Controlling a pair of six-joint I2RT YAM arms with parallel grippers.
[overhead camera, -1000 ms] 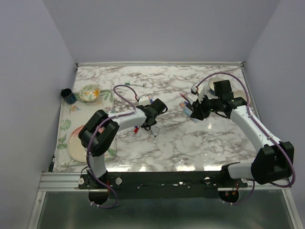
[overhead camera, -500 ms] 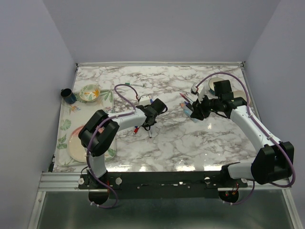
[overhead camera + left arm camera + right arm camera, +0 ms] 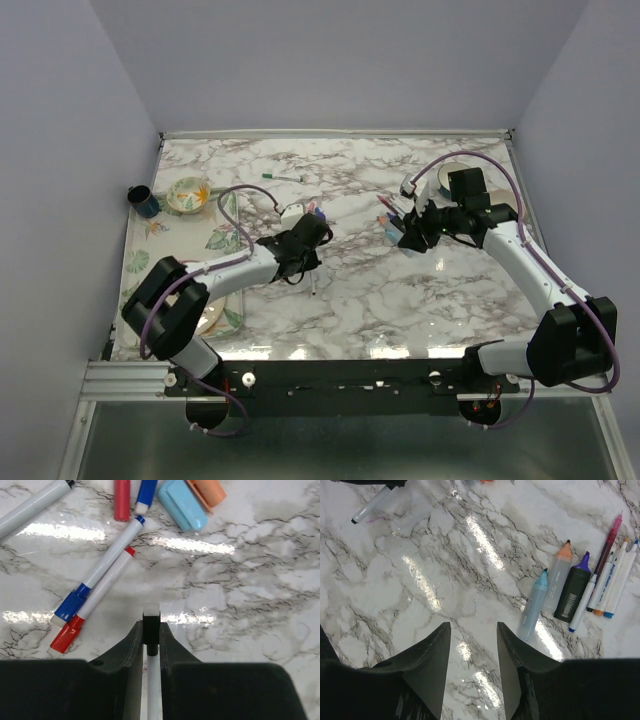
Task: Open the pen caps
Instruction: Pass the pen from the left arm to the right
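Observation:
My left gripper (image 3: 151, 625) is shut on a thin white pen (image 3: 151, 680) that runs back between the fingers; its black collar (image 3: 151, 630) sits at the fingertips. In the top view the left gripper (image 3: 303, 260) holds this pen (image 3: 312, 285) pointing toward the near edge. On the table lie a white pen with a blue cap (image 3: 70, 607) and one with a red cap (image 3: 65, 637). Loose red (image 3: 121, 500), blue (image 3: 146, 492), light blue (image 3: 182, 504) and orange (image 3: 207, 489) pen caps lie beyond. My right gripper (image 3: 472, 627) is open and empty above bare marble.
A row of uncapped markers (image 3: 580, 587) lies right of the right gripper, also in the top view (image 3: 386, 220). A floral tray (image 3: 135, 262) with plates, a bowl (image 3: 187, 194) and a dark cup (image 3: 141, 200) is at the left. A green pen (image 3: 283, 177) lies at the back.
My left arm has swung left and its gripper has moved left and nearer with the white pen in it. The right arm has not moved.

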